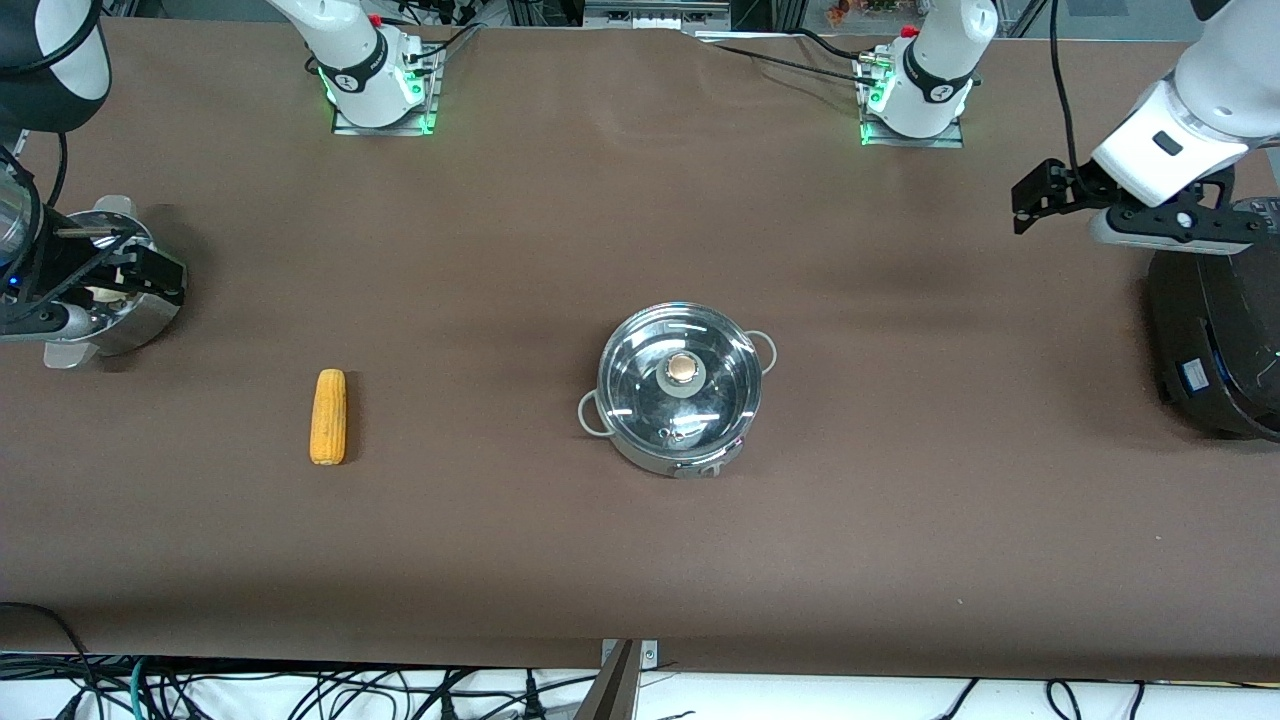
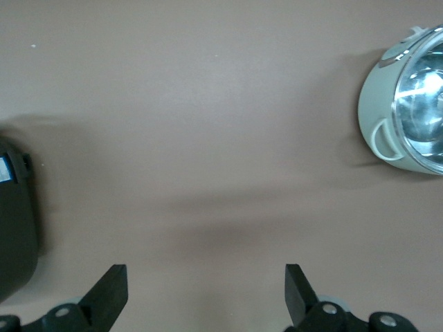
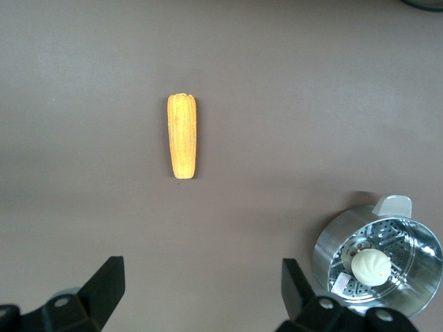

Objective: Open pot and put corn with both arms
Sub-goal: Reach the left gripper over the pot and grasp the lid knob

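Front view: lidded pot [image 1: 679,391] mid-tabletop [image 1: 640,550], corn [image 1: 328,416] apart toward right claw [image 1: 150,270]. Both claws wide, empty; left claw [image 1: 1040,195] above bare table beside cooker [image 1: 1215,340], right above steamer [image 1: 110,300].

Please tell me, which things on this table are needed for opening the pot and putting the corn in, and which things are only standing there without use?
Needed:
pot, its glass lid on
corn, toward the right arm's end
left gripper, open, over bare table beside the black cooker
right gripper, open, over the steamer pot

Not needed:
steamer pot with bun
black cooker
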